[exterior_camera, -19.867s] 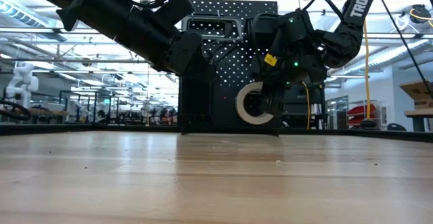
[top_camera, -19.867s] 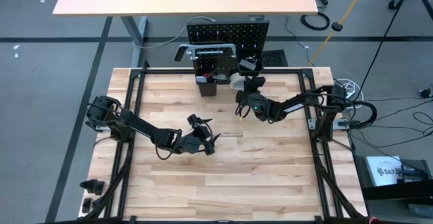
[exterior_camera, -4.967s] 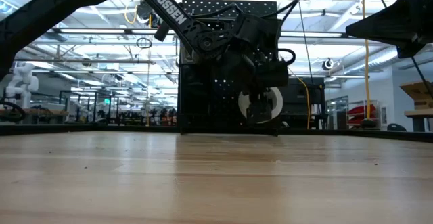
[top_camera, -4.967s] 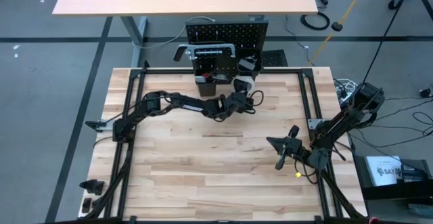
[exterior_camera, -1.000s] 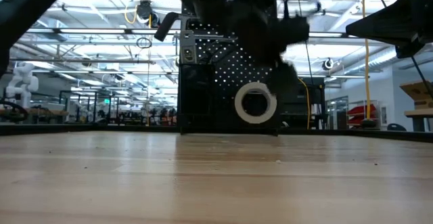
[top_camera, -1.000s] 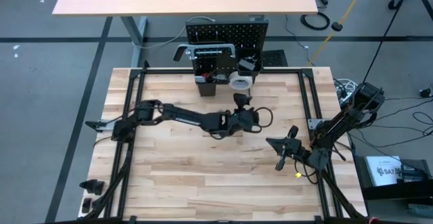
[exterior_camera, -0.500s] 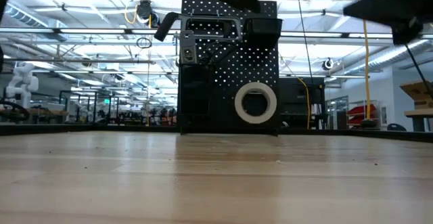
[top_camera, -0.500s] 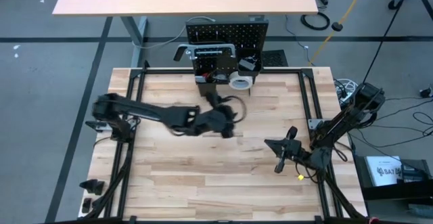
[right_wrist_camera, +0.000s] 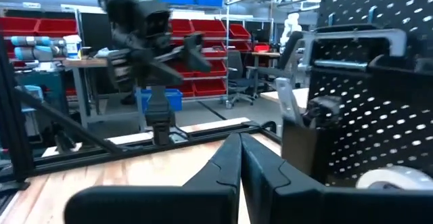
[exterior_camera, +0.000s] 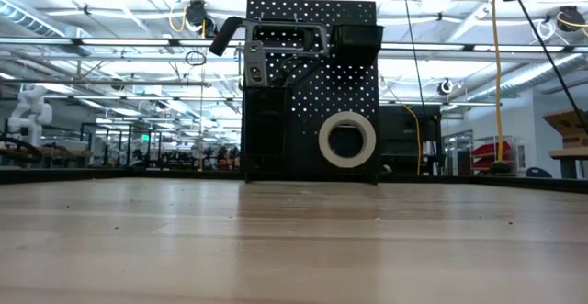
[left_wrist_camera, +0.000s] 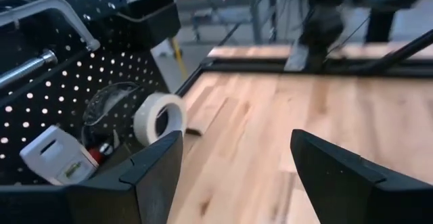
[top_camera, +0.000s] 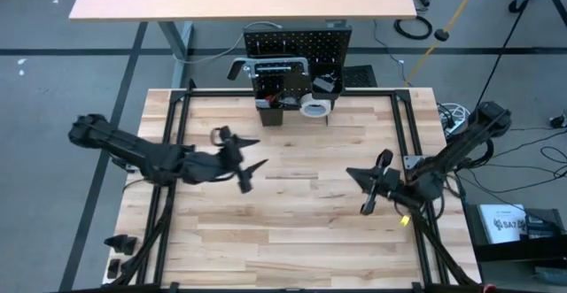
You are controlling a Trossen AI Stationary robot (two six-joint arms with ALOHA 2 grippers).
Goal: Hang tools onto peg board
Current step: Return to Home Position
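The peg board was seen standing upright at the far edge of the counter, with the white tape roll hung on its lower part, to the right of the middle in the low view and clear of the counter top. A grey bar clamp was hung across the upper part of the board, and a black bin was fixed beside it at the upper right. The left end effector was held above the left half of the counter, well apart from the board, its fingers spread wide and nothing held between them; past them the tape roll was seen against the perforated panel. The right end effector was held over the right half of the counter, near the right edge, with its fingers pressed together and empty, and was pointed towards the left arm.
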